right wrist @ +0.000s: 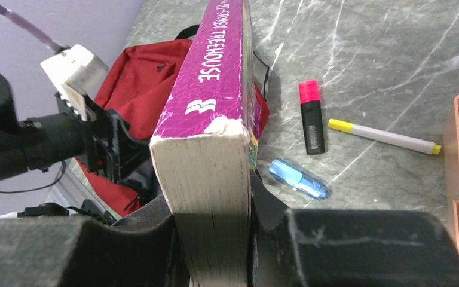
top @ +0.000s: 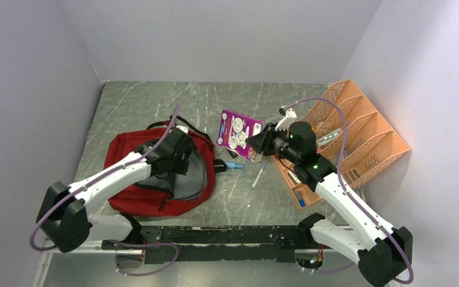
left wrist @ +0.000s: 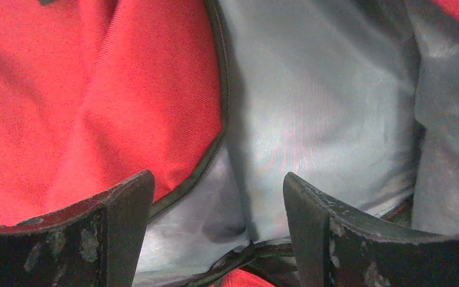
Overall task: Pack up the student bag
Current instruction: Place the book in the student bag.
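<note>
The bag [top: 136, 190] lies flat on the left half of the table [top: 155, 101], near the front edge, with its mouth turned to the right and its grey lining [top: 192, 178] showing. The left gripper [top: 179, 150] hangs over that mouth. In the left wrist view its fingers [left wrist: 116, 239] stand well apart, and the black zip edge between red cloth and lining runs between them; whether they touch the cloth I cannot tell. Right of the bag, a purple book [top: 236, 131] is held above the table, tilted, with its cover facing the top camera. The right gripper [top: 257, 143] is clamped on the book's lower end, and the right wrist view shows the page block squeezed between the two black fingers [right wrist: 346, 239], spine up. Under the book and just right of the bag, three small things lie on the table, apart from one another: a black highlighter [right wrist: 312, 118] with a pink cap, a small blue clear-plastic thing [right wrist: 299, 179], and a white pen [right wrist: 383, 136] with yellow ends. At the far right an orange organiser [top: 367, 140] stands against the wall, with a few small things in its slots.
</note>
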`<action>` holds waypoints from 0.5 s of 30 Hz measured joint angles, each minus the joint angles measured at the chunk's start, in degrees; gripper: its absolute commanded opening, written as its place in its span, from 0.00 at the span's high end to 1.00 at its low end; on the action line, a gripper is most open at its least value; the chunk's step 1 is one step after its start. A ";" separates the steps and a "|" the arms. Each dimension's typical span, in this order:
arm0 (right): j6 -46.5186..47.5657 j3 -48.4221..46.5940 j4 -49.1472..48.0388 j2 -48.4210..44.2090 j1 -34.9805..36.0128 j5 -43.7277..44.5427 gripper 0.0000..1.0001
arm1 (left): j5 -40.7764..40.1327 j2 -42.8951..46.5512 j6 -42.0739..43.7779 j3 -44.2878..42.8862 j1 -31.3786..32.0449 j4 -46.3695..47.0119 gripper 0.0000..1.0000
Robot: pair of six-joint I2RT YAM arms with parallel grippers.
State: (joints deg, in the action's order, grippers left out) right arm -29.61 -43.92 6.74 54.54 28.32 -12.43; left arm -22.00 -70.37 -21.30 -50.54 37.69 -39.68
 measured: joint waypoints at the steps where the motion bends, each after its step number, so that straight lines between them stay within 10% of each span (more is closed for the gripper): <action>1: 0.09 0.17 0.04 -0.02 0.00 0.00 1.00 | -1.16 -1.53 -0.22 -0.20 1.25 -0.35 0.18; 15: 1.42 0.72 0.92 -1.07 0.02 0.37 1.00 | -22.86 -23.43 -8.15 -8.15 10.38 -12.96 0.40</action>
State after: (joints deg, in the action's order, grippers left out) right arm -28.18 -43.20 7.66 53.47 28.34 -12.05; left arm -44.86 -93.80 -29.45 -58.70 48.07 -52.64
